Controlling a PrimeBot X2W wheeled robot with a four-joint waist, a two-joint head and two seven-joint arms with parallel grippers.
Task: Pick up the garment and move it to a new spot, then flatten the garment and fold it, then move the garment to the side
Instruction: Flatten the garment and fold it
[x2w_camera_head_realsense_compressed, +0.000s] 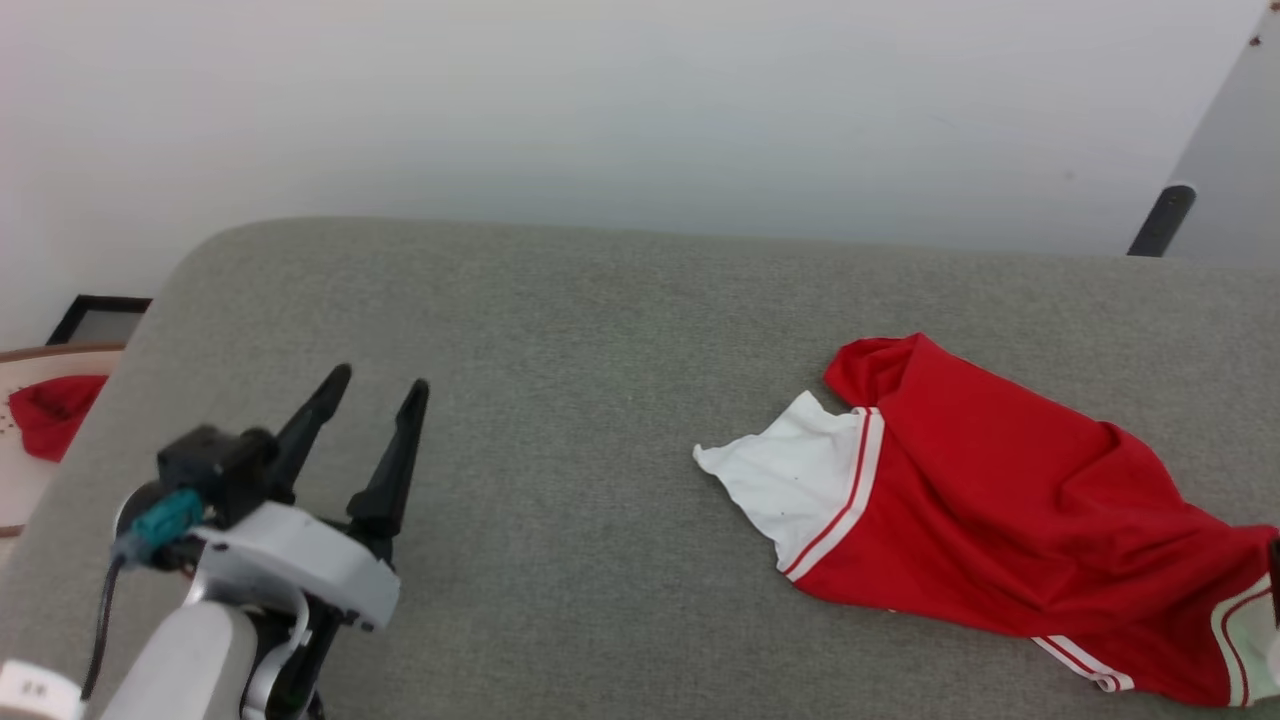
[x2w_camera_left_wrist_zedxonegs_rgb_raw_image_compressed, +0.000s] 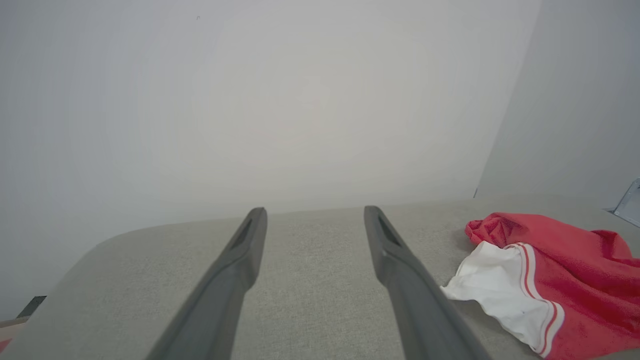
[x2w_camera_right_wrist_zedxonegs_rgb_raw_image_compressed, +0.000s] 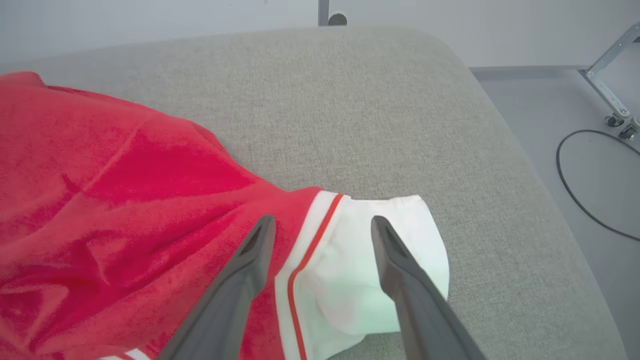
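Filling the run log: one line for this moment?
red white-sleeved jersey garment: crumpled on grey cushion | left gripper: open, apart | right gripper: open over sleeve

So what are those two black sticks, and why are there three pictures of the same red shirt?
The sticks are a robot's fingers. It has two arms, each ending in a gripper. One picture comes from a camera on its head, looking down at a grey cushioned surface. There you see the left gripper, jaws apart, holding nothing. The other two come from cameras on its wrists, looking along the fingers. The right gripper hangs over the garment, a red shirt with white sleeves lying crumpled on the surface. Its jaws are apart too, above the striped seam, gripping nothing. A small red cloth lies off to the left.
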